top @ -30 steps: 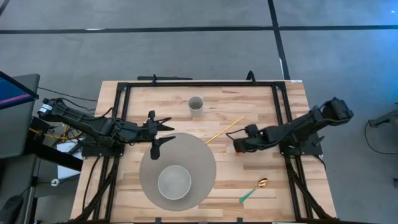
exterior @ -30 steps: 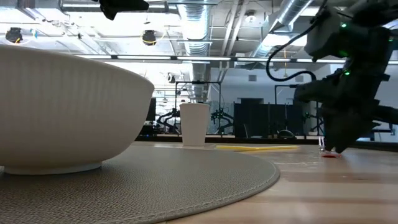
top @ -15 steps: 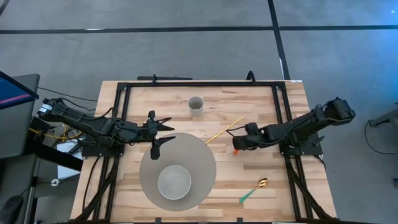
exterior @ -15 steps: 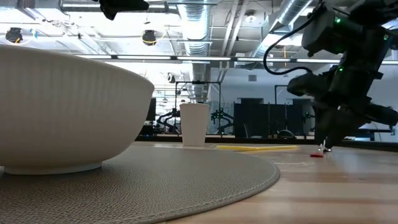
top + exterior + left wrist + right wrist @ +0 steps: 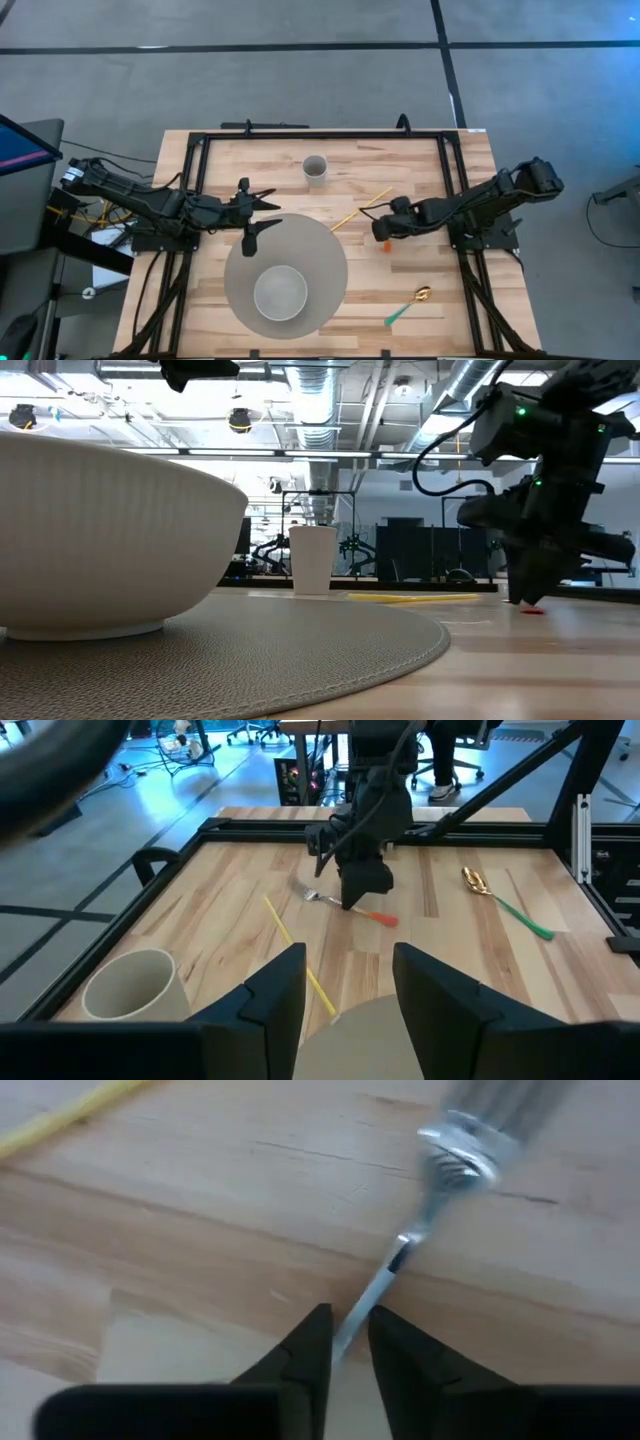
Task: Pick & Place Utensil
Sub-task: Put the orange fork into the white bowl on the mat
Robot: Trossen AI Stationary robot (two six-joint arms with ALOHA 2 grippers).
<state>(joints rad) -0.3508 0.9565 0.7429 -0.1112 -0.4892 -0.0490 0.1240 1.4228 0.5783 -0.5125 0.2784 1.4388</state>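
Note:
A fork with a silver head (image 5: 455, 1160) and a red handle (image 5: 383, 919) lies right of the table's middle. My right gripper (image 5: 381, 231) stands over it, still closing around its shaft; it also shows in the left wrist view (image 5: 352, 898) and the low view (image 5: 530, 575). My left gripper (image 5: 265, 210) hovers open and empty over the far left edge of the round grey mat (image 5: 325, 250). A white bowl (image 5: 280, 292) sits on the mat. My right gripper has the fork's thin silver shaft (image 5: 378, 1292) between its two fingertips, not yet pinched, between head and red handle. The fingers come from above, slanting down from the table's right. The red handle end (image 5: 530, 610) is down at the table top.
A white cup (image 5: 316, 168) stands at the far middle. A thin yellow stick (image 5: 360, 210) lies slantwise between cup and fork. A gold spoon with a green handle (image 5: 408, 307) lies near the front right. A black frame (image 5: 320, 133) runs around the table.
My right gripper has shifted a little toward the table's left and far side, staying low over the fork. The left arm has kept still.

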